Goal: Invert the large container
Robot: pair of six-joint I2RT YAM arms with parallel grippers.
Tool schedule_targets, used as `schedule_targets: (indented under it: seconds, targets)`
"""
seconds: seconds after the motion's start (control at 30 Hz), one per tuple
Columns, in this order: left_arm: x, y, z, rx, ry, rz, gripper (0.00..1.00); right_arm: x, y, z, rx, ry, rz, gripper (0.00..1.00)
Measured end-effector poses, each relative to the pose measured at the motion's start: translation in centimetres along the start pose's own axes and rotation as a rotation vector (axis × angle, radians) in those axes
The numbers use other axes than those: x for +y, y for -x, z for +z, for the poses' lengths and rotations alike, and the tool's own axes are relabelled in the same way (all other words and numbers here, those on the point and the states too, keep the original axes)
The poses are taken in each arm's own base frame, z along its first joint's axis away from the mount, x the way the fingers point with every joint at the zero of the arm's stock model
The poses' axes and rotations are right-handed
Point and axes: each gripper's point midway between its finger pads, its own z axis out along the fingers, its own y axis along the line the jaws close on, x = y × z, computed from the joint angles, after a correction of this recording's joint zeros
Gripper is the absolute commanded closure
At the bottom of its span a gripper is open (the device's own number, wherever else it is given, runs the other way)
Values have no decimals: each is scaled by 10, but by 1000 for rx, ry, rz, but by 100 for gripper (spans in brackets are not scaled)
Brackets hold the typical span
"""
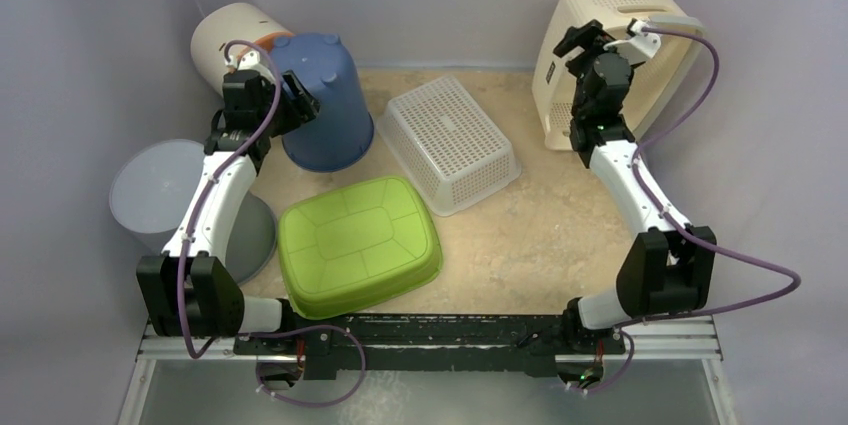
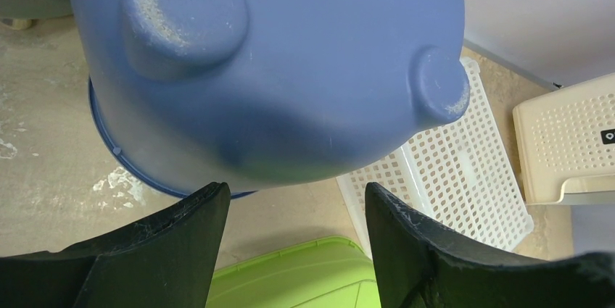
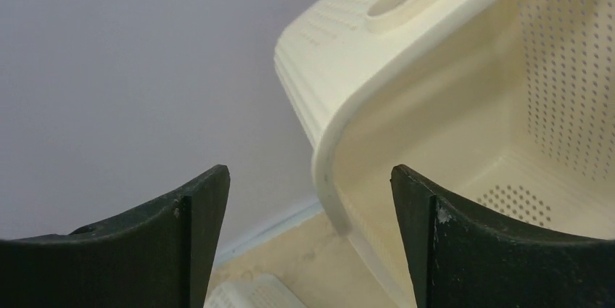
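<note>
The large cream perforated container (image 1: 622,25) lies tipped on its side at the back right, leaning on the wall with its opening facing the front right. My right gripper (image 1: 585,43) is open at its upper left rim. In the right wrist view the container (image 3: 464,98) fills the right side, and its rim edge (image 3: 324,170) runs between the spread jaws of the gripper (image 3: 310,177) without touching them. My left gripper (image 1: 300,95) is open and empty beside an upturned blue bucket (image 1: 325,105), seen close in the left wrist view (image 2: 290,69) just beyond the gripper (image 2: 296,199).
A white perforated basket (image 1: 452,143) lies bottom-up mid-table, with a green tub (image 1: 358,243) bottom-up in front of it. A grey bin (image 1: 160,190) stands at the left edge. A white cylinder (image 1: 235,35) leans at the back left. Walls close in on three sides.
</note>
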Motion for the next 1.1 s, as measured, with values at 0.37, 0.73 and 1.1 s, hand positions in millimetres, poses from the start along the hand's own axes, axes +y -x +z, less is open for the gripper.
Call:
schedule_targets:
  seconds: [0.37, 0.73, 1.1]
  targets:
    - [1, -5, -2, -3, -8, -7, 32, -32, -55, -50, 362, -104, -83, 18]
    - [-2, -2, -6, -23, -24, -5, 32, -7, 68, -102, 263, -89, -132, 26]
    - [-6, -2, -6, -23, -41, -22, 32, -3, 123, -57, 144, -179, -292, 18]
